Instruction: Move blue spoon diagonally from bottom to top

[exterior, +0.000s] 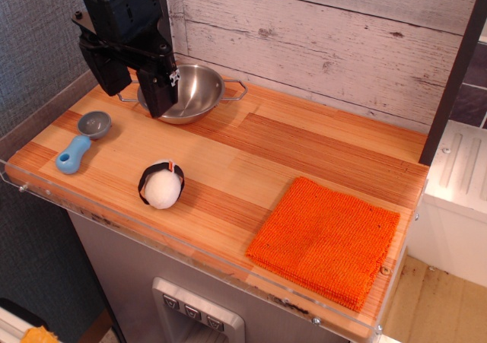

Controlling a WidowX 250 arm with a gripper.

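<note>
The blue spoon (82,140) lies flat near the left edge of the wooden table (304,153). Its light blue handle points toward the front left and its round grey bowl toward the back right. My gripper (135,92) hangs above the table's back left part, behind and to the right of the spoon and apart from it. Its two dark fingers (158,92) point down with a gap between them and hold nothing.
A steel bowl with wire handles (190,92) stands just right of the gripper at the back. A white ball with a black band (161,185) lies near the front left. An orange cloth (326,240) covers the front right. A plank wall runs behind.
</note>
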